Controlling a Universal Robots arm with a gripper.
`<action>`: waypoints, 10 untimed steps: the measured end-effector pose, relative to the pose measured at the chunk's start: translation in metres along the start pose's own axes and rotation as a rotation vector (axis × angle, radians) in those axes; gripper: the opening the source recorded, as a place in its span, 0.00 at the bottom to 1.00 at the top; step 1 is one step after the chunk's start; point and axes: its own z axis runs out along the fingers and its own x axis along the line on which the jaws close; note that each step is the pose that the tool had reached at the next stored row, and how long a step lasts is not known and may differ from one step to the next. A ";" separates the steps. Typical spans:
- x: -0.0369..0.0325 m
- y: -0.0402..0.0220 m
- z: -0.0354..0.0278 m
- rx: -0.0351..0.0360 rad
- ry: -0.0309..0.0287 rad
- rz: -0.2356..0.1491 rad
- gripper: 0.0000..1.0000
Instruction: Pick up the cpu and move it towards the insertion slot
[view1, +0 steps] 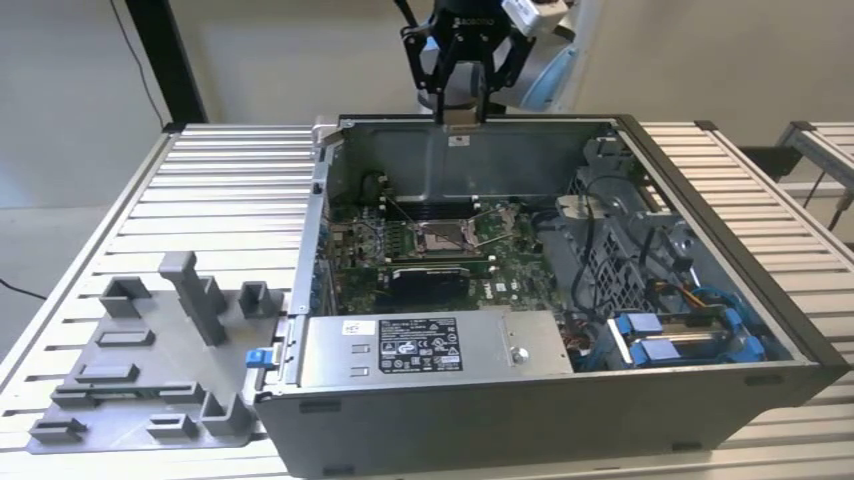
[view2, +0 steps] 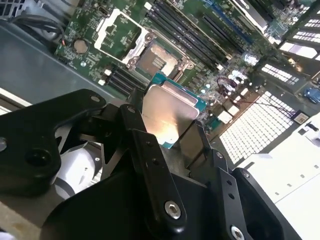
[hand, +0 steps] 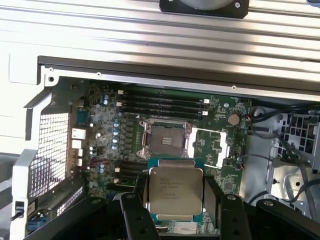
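Note:
My gripper hangs above the back wall of the open computer case, shut on the cpu, a small pale square chip. In both wrist views the cpu sits flat between the two black fingers, its silver face showing. The insertion slot, a square socket with a shiny metal frame, lies on the green board well below the gripper. In the first wrist view the insertion slot appears just beyond the chip's edge. In the second wrist view the insertion slot also lies past the chip.
A grey power supply fills the case's front. Blue cables and a drive cage crowd the exterior view's right. A grey plastic tray with upright blocks sits on the slatted table at the exterior view's left. Black memory slots run beside the socket.

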 end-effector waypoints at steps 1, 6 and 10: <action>-0.0002 0.0009 0.0011 0.0002 0.0001 -0.003 0.00; -0.0011 0.0040 0.0084 0.0000 -0.0001 -0.015 0.00; -0.0022 0.0046 0.0136 0.0001 -0.0001 -0.015 0.00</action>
